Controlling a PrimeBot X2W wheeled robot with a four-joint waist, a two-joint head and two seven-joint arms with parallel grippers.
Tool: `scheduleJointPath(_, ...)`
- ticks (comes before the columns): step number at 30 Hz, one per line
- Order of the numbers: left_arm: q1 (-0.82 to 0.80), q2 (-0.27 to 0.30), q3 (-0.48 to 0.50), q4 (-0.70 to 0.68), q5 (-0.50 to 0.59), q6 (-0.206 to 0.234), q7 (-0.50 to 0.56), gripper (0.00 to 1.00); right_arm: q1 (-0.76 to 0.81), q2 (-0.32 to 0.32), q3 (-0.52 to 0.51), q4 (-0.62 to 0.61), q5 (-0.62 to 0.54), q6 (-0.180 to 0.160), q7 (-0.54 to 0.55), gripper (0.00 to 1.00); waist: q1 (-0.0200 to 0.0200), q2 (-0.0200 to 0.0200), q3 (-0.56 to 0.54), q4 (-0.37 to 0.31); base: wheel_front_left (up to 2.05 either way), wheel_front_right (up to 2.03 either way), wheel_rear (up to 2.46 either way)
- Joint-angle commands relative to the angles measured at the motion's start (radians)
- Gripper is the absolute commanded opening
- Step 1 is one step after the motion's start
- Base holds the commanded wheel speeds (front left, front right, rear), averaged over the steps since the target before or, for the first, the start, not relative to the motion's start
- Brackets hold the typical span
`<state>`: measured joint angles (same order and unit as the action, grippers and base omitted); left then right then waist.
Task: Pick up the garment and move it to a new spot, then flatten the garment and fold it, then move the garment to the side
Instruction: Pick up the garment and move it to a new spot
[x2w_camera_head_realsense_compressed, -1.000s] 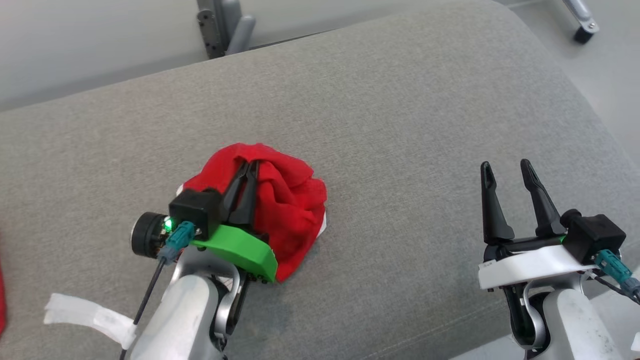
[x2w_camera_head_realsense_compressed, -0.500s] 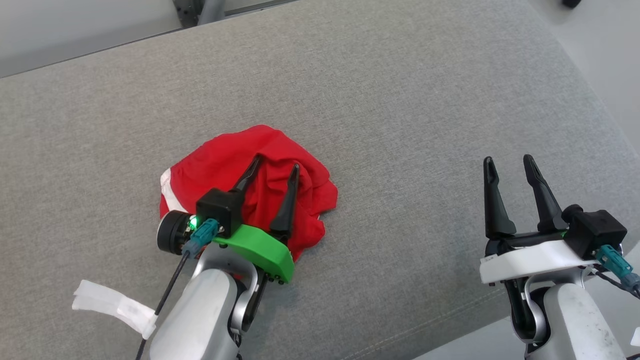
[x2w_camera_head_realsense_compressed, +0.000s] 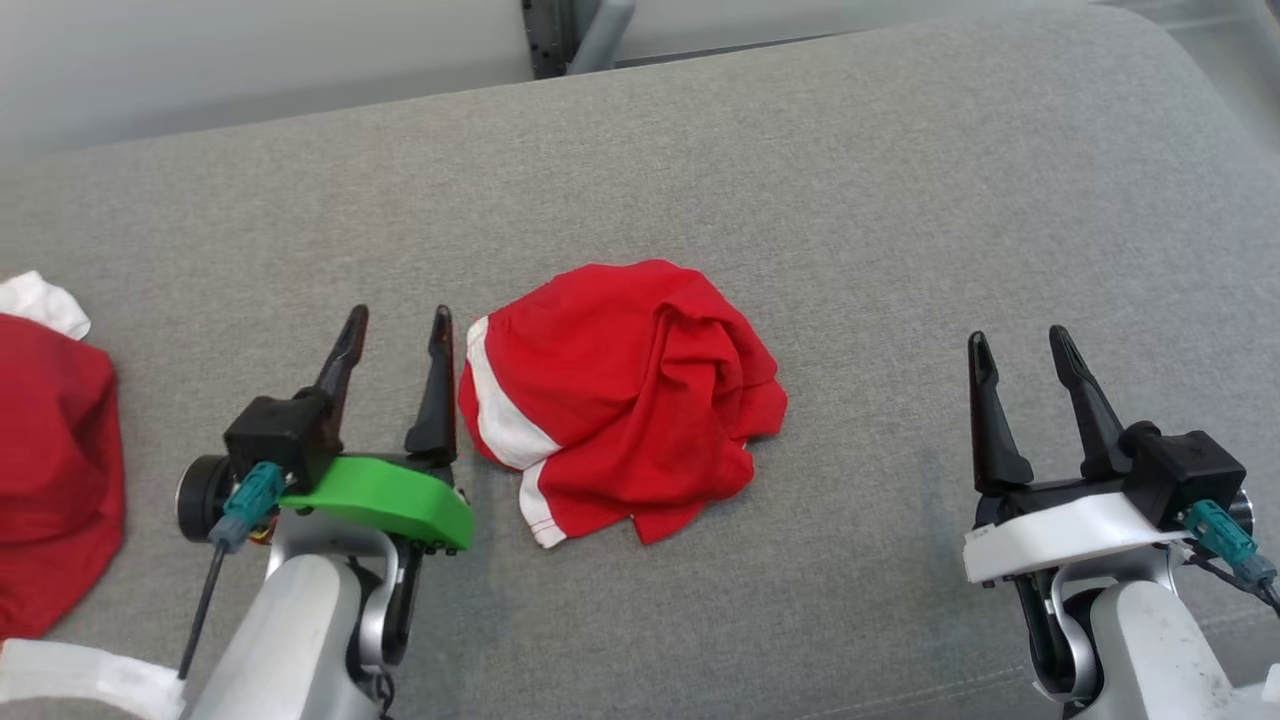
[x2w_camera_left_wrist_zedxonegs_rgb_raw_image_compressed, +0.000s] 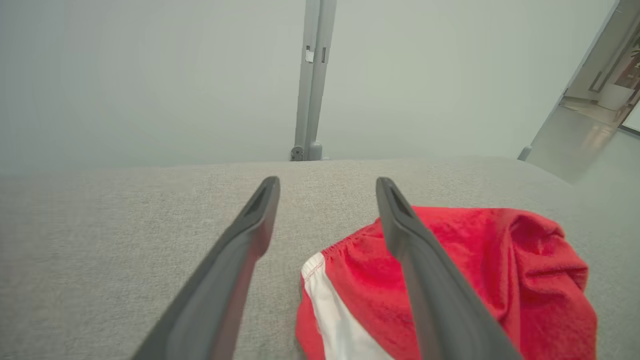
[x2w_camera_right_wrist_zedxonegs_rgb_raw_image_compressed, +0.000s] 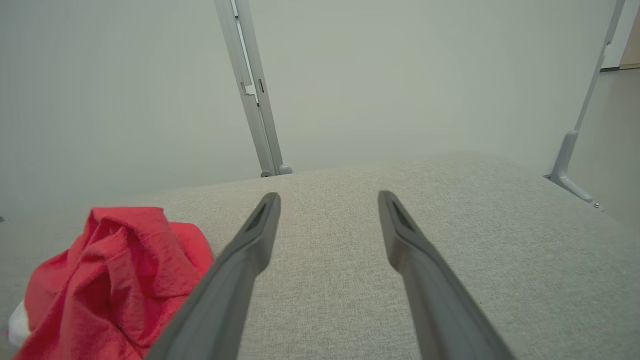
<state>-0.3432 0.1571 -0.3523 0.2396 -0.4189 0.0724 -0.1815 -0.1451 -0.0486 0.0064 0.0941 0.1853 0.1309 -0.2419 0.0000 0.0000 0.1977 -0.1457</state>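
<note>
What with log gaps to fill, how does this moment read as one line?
left gripper: open, beside garment | right gripper: open, apart | garment: crumpled on cushion

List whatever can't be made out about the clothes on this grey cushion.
Head view: the red garment lies crumpled; its own folds hide its full shape and underside.
Head view: a second red cloth is cut off by the left edge.
Left wrist view: a finger of the left gripper covers part of the garment, and the bottom edge cuts off its near side.
</note>
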Motion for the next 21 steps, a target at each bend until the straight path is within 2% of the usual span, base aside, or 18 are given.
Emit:
scheduleJointPath(1,0.027,0.022,0.021,-0.008,-0.006,0.012,-0.009,1.00,0.018,-0.002,-0.002,-0.005,-0.009,0.000,0.007,1.00,0.0000,0.0000,-0.049,0.063,0.00,0.00,0.00)
scheduleJointPath(9,0.126,0.088,0.097,-0.078,-0.054,0.033,-0.020,1.00,0.049,-0.003,0.001,-0.015,-0.031,0.000,0.034,1.00,0.0000,0.0000,-0.096,0.114,0.00,0.00,0.00)
scheduleJointPath(21,0.248,0.124,0.065,-0.197,-0.027,0.053,0.012,1.00,0.105,-0.003,0.010,-0.026,-0.042,0.000,0.065,1.00,0.0000,0.0000,-0.151,0.119,0.00,0.00,0.00)
